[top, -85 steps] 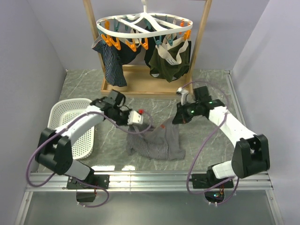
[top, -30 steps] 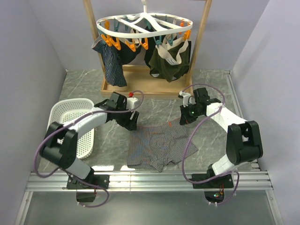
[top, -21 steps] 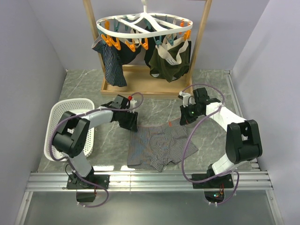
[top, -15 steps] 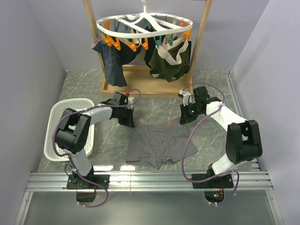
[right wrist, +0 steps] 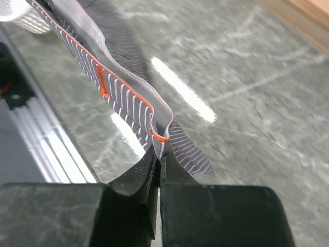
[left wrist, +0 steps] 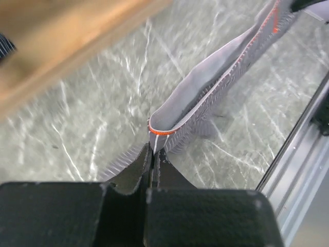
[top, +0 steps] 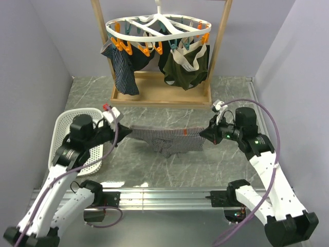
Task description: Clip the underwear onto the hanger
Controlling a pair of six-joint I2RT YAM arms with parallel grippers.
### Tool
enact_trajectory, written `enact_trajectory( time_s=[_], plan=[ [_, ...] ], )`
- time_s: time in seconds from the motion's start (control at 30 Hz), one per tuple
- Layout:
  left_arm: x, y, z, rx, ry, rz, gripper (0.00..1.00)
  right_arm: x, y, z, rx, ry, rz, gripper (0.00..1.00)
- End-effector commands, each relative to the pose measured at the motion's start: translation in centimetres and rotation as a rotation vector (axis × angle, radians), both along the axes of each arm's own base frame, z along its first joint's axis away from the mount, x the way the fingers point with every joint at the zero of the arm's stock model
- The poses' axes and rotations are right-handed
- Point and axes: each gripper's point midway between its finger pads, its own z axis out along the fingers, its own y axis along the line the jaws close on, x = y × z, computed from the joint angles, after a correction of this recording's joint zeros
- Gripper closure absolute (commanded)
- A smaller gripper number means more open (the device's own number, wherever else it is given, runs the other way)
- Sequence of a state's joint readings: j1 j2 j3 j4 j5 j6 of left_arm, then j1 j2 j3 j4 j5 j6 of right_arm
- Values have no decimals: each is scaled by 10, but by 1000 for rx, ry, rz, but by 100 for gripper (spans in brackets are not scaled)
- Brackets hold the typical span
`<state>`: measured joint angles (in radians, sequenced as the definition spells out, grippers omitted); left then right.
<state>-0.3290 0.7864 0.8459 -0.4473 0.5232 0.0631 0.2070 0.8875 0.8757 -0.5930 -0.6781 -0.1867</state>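
The light grey striped underwear (top: 167, 139) hangs stretched above the table between both arms, its waistband taut and its orange-red tag (top: 184, 133) facing up. My left gripper (top: 126, 131) is shut on the waistband's left end (left wrist: 163, 129). My right gripper (top: 204, 135) is shut on the right end (right wrist: 160, 135). The rest of the fabric sags below the band. The white oval hanger (top: 158, 29) with orange and teal clips hangs at the back, well beyond and above both grippers.
A wooden frame (top: 160, 94) carries the hanger; a dark navy striped garment (top: 124, 67) and a dark olive pair (top: 185, 68) hang from its clips. A white laundry basket (top: 67, 123) sits at the left under my left arm. An aluminium rail (top: 164, 196) runs along the near edge.
My left gripper closed on the waistband's left end. Both arms then rose and pulled apart, lifting the underwear from flat on the table into a taut span.
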Motion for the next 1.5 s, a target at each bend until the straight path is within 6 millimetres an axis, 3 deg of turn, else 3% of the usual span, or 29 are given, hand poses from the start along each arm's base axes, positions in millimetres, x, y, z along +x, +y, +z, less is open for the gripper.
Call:
enact_trajectory(
  time_s=[0.0,0.07,0.1,0.17,0.23,0.3,0.33,0.37,0.43,0.47,0.53,0.63,0.77,0.87,0.97,1.0,1.1,1.23,1.33,1.47],
  plan=[
    [-32,8,-13,62,-8,-80,100,-17,9,10,61,3,57,100],
    [-45,7,0,41,-16,-100,100,-18,11,25,88,-34,65,100],
    [-53,8,-3,46,20,-111,100,-16,14,32,109,-41,65,100],
    [-46,11,11,2,17,-38,100,-9,19,34,133,-10,53,100],
    [-37,11,17,-21,47,12,100,11,22,27,117,19,35,100],
    [-23,4,3,-26,182,38,100,31,25,23,99,35,13,100],
    [-17,3,1,-24,223,59,100,47,29,10,83,88,4,100],
    [-1,3,-20,3,316,110,100,56,31,2,73,118,-6,100],
    [19,5,-36,31,374,165,100,80,39,-24,34,188,-19,100],
    [35,9,-57,60,435,222,100,90,39,-35,15,204,-40,100],
    [69,19,-78,50,482,321,100,116,42,-58,2,237,-86,100],
    [100,34,-103,45,526,389,100,144,44,-77,-13,237,-127,100],
    [116,34,-97,32,448,341,100,149,46,-71,-4,213,-117,100],
    [111,31,-73,33,340,266,100,136,46,-45,11,163,-89,100],
    [89,32,-59,79,271,182,100,108,44,-19,33,128,-42,100],
    [74,33,-63,101,299,152,100,94,45,-17,28,140,-23,100],
    [35,30,-52,123,241,27,100,47,41,3,18,63,42,100],
    [-27,35,-34,215,125,-162,100,-8,44,2,1,31,186,100],
    [-37,42,-12,250,21,-152,100,-42,41,-3,11,40,284,100],
    [-79,49,-9,327,40,-267,100,-78,39,5,34,-1,385,100]
  ],
)
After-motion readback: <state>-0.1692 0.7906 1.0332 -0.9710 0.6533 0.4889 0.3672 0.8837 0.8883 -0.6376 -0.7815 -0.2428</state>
